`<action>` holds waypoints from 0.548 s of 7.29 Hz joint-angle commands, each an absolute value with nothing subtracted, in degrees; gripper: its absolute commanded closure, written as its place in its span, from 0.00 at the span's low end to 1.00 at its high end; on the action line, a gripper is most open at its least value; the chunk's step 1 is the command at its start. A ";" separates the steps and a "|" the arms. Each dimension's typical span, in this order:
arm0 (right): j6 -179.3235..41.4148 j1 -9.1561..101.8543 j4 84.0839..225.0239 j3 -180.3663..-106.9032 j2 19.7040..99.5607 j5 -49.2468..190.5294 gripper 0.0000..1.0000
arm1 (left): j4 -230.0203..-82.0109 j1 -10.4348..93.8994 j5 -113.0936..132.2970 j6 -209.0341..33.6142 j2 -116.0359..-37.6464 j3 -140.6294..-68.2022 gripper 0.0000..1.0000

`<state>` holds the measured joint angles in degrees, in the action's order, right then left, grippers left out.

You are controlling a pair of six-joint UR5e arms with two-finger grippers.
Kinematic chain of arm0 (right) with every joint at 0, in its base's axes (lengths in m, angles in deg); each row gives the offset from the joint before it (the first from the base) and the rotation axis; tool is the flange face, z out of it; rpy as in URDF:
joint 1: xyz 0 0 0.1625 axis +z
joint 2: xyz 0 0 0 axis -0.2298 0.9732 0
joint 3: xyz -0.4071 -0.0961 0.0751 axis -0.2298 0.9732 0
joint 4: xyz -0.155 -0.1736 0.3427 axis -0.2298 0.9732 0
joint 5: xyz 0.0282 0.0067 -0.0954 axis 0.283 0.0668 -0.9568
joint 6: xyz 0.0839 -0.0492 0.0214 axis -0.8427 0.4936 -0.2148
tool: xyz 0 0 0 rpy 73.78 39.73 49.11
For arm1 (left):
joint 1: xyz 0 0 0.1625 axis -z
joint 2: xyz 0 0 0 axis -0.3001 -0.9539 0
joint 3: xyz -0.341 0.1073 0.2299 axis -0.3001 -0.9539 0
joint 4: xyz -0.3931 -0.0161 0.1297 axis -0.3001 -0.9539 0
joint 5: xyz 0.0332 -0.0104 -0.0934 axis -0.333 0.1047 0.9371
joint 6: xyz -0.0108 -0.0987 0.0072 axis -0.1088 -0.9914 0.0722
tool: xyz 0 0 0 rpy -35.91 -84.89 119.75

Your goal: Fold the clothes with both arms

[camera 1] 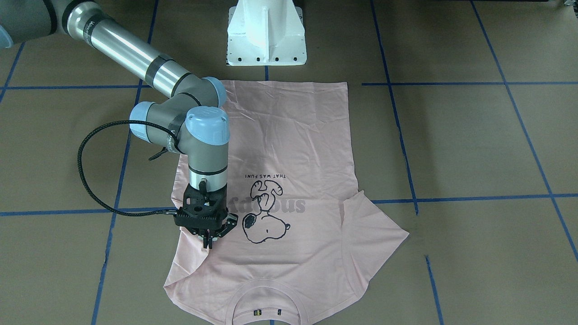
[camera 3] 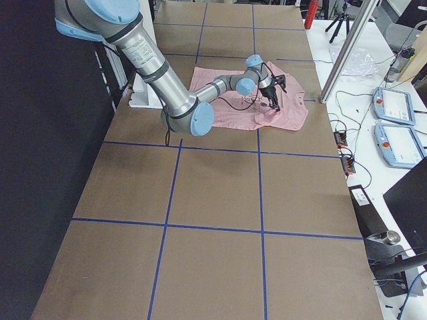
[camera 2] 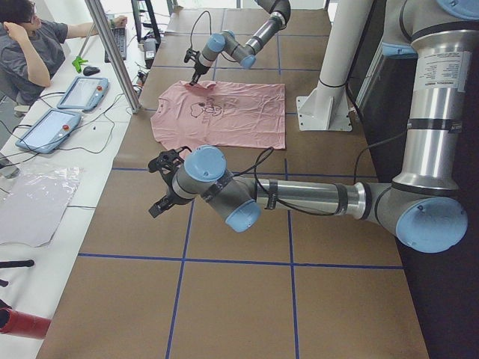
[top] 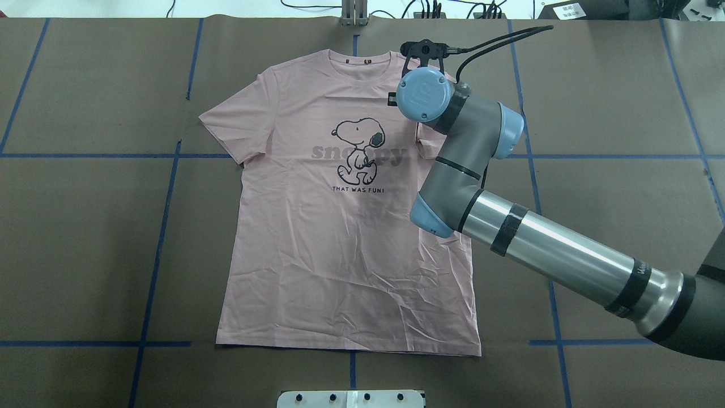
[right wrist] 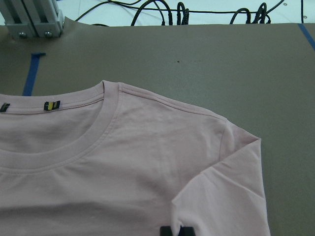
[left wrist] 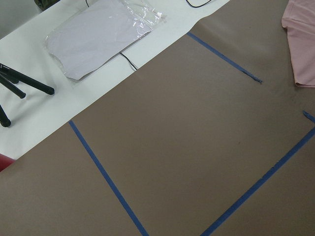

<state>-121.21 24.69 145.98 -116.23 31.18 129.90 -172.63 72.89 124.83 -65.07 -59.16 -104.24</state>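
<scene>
I have the T-shirt [top: 340, 243] spread flat and print up on the table [top: 85, 238], collar [right wrist: 93, 142] away from the base, so each sleeve can go inward before the body folds. My right gripper [camera 1: 208, 239] stands nose-down on the right sleeve [right wrist: 221, 196], which lies doubled in over the chest. Its fingertips [right wrist: 167, 230] are drawn nearly together and, as I judge it, pinch a small ridge of sleeve cloth. The left gripper [camera 2: 159, 187] hangs over bare table well apart from the shirt, out of the way; its fingers are wide open. The other sleeve [top: 238, 124] lies spread out, not yet folded.
</scene>
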 commanded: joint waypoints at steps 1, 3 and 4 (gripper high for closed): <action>-121.71 24.33 146.18 -115.50 29.39 129.79 0.01 | -172.63 72.89 124.83 -65.16 -59.09 -104.24 0.00; -119.10 28.00 151.78 -116.46 26.57 140.52 0.00 | -172.37 72.63 124.74 -66.55 -59.27 -104.06 0.00; -114.55 31.16 153.90 -119.86 27.43 147.92 0.00 | -173.23 70.10 124.56 -75.09 -59.88 -104.32 0.00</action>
